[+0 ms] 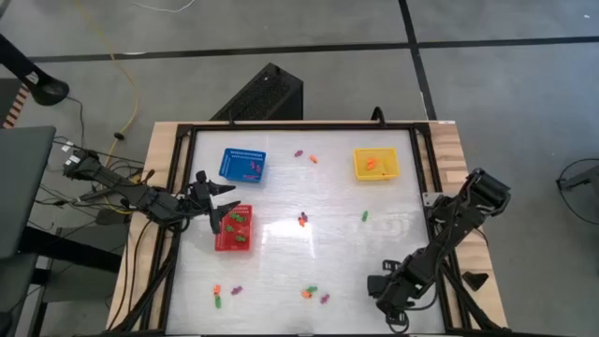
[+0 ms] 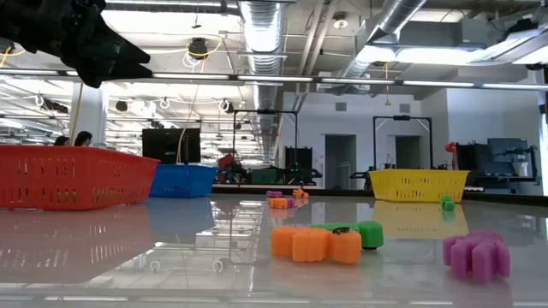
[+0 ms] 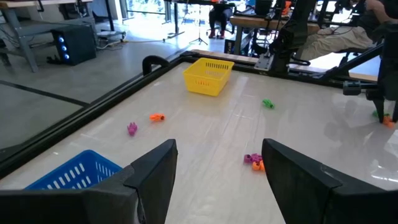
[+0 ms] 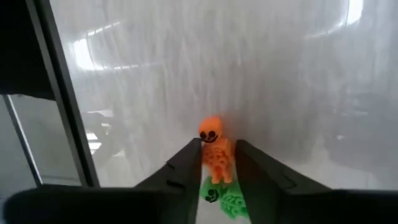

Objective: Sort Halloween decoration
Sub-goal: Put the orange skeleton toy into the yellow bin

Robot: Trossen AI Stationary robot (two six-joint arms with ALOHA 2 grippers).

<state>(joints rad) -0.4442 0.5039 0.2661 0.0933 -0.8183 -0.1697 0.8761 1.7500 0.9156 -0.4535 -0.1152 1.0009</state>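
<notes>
I see trinkets (image 1: 302, 220) scattered across the glossy white table (image 1: 309, 262). My right gripper (image 4: 217, 163) clamps an orange figure (image 4: 214, 148); my left gripper (image 3: 217, 165) gapes above the red basket (image 1: 233, 227).

Red basket (image 1: 233, 240), blue basket (image 1: 242, 165), yellow basket (image 1: 376, 165), orange trinket (image 4: 215, 152)

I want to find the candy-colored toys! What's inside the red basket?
From above, the red basket holds green trinkets. The left gripper, fingers open, hovers over its far left corner and covers part of it. In the low view, the basket's wall hides everything inside.
</notes>
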